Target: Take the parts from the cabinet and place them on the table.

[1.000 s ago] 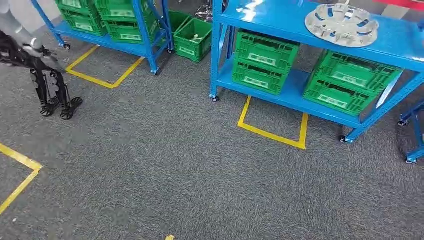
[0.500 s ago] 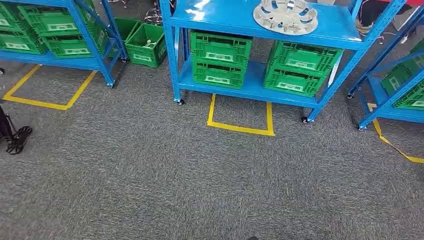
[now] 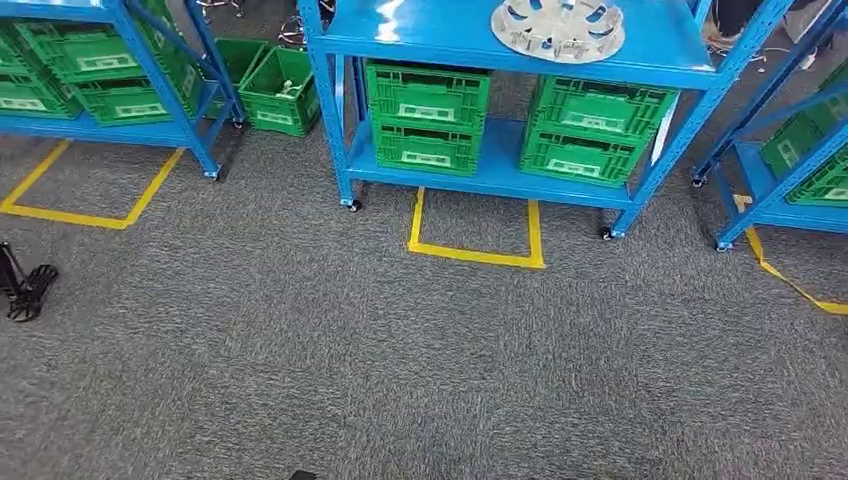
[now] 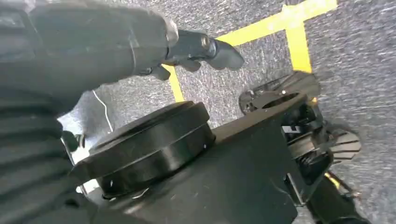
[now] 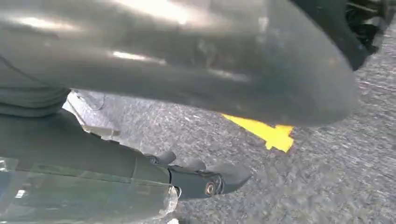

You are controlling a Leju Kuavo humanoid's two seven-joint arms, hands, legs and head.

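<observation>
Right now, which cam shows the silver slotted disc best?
Head view: the silver slotted disc lies in plain sight on the middle blue rack's top shelf, its far edge cropped. Both wrist views look down at carpet and yellow tape instead.

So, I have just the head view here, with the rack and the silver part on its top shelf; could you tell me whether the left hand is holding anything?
Observer: No, the left hand holds nothing; its fingers stick out over grey carpet crossed by yellow tape.
Operator: Thank you. And the right hand, please?
Observer: The right hand holds nothing either.
</observation>
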